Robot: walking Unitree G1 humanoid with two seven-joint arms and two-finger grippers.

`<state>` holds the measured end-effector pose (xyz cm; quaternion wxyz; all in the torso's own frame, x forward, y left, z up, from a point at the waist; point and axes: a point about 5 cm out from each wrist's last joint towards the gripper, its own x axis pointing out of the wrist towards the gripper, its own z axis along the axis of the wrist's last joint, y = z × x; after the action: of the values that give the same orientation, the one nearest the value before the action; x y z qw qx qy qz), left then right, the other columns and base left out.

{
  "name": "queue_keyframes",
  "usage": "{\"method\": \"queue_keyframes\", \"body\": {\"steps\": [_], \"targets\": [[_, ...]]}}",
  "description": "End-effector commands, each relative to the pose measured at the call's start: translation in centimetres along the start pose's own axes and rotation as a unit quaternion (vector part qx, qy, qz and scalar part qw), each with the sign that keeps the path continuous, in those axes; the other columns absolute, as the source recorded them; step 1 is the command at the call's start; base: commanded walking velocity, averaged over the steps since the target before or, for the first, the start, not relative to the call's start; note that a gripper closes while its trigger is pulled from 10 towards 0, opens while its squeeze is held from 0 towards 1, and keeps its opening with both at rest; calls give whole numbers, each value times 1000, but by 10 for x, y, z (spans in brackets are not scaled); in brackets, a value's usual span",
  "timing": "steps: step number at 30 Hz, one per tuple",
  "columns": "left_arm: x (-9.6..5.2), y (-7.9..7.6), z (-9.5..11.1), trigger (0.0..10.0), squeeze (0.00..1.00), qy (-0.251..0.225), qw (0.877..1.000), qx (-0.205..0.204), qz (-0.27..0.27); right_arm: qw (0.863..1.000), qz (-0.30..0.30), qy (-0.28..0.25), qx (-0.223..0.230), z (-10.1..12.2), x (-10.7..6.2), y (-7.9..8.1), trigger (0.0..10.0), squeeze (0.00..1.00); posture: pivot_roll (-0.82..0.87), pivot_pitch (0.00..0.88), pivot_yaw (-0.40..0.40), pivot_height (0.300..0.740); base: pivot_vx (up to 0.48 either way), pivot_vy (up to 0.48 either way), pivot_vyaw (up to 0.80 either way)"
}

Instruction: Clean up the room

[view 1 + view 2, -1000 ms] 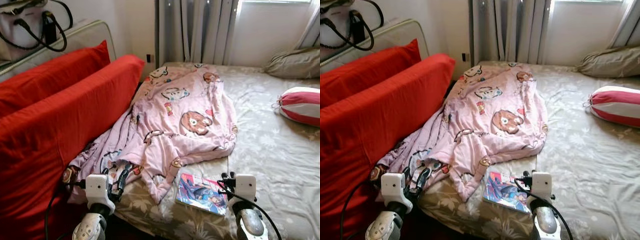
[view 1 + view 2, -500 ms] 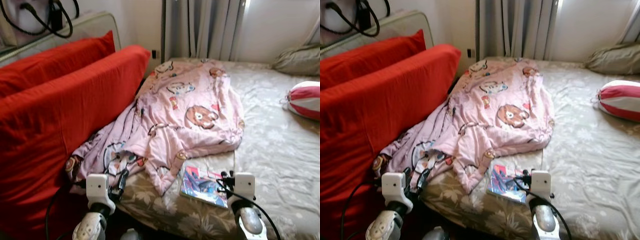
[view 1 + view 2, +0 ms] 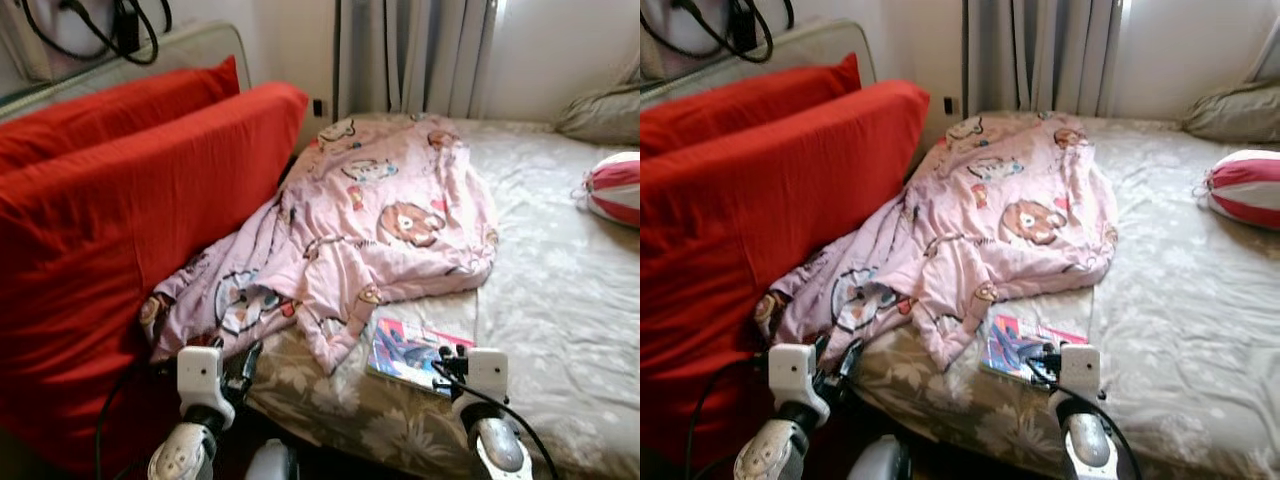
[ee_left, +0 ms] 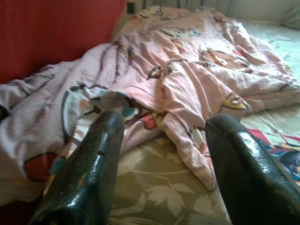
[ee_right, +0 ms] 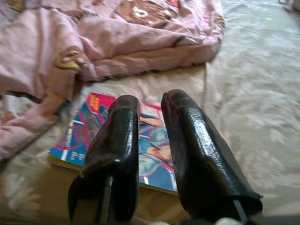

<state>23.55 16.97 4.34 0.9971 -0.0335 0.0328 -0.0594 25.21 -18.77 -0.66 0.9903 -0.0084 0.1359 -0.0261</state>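
The left gripper [image 4: 161, 140] is positioned at the near edge of the bed [image 3: 560, 330], with its fingers [image 4: 89, 173] spread wide apart and holding nothing; the left wrist view shows, between them, the leaf-patterned sheet and the crumpled near hem of the pink blanket [image 3: 380, 225]. The right gripper [image 5: 150, 122] is positioned at the same near edge, further to the robot's right, with its fingers [image 5: 187, 150] nearly closed, a narrow gap between them, and nothing gripped. The right wrist view shows the colourful book [image 5: 93, 136] lying flat on the sheet directly beyond the fingertips, a detail which the head views give only as a small glossy cover [image 3: 410, 350] just beside the blanket's lower corner. The head views supply the wider layout: the pink blanket, printed with cartoon animals, lies bunched along the bed's left half, and its left edge rests against two large red cushions [image 3: 130, 210] standing upright. Further right on the sheet lies a red-and-white striped pillow [image 3: 615, 188], with a beige pillow [image 3: 600, 112] behind it. Grey curtains [image 3: 420, 55] hang at the far wall
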Motion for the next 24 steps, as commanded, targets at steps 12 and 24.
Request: {"method": "queue_keyframes", "body": {"steps": [12,24], "targets": [[0,1,2,10000,0,-1,1000,0,1,1000,10,1,1,0,1,4,10000,0,23,0,50,620,0,0,0],[0,1,2,10000,0,1,1000,2,2,1000,16,0,1,1,2,7,10000,0,25,0,50,620,0,0,0]]}}
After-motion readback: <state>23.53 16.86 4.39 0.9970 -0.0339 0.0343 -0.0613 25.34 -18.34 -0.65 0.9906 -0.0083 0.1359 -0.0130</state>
